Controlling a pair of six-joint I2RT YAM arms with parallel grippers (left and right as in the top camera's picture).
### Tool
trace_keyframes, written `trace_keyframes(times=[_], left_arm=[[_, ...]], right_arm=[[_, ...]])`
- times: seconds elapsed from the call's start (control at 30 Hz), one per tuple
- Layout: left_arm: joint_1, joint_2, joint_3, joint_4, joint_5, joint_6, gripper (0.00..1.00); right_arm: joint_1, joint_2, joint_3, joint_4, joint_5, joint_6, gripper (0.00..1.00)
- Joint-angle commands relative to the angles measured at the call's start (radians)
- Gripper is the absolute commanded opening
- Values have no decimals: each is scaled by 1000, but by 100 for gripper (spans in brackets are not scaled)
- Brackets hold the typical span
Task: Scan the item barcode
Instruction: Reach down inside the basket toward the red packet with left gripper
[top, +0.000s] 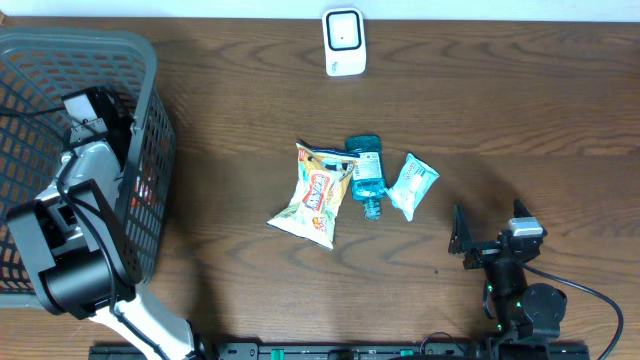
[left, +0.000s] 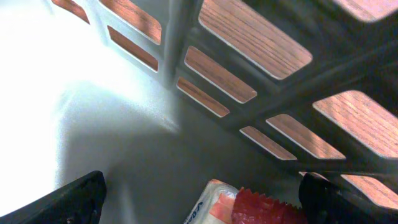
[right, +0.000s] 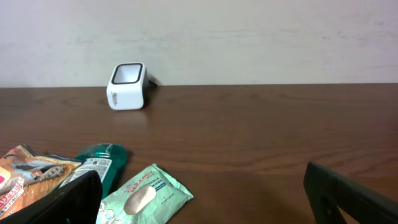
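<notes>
Mock shop checkout: barcode scanner (top: 344, 42), shopping basket (top: 100, 42), snack bag (top: 313, 196) on wood table (top: 500, 120), plain wall (right: 249, 37).

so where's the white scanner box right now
Overhead view: the small white box-shaped scanner stands alone at the far edge of the wooden table, straight beyond the teal plastic bottle.

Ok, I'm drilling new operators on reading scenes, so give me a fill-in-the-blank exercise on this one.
1. The left pincer is down inside the grey ____.
2. Between the snack bag and the wipes packet lies a blue ____.
3. The right pincer is ____ and holds nothing.
Missing words: basket; bottle; open.
</notes>
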Motion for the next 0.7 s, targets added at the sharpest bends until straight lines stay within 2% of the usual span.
trace_keyframes(times=[0.0, 0.67], left_arm=[[2, 157, -129, -94, 43, -44, 100], [2, 157, -129, -116, 43, -44, 100]], right_arm=[[6, -5, -1, -4, 2, -8, 99], [6, -5, -1, -4, 2, -8, 99]])
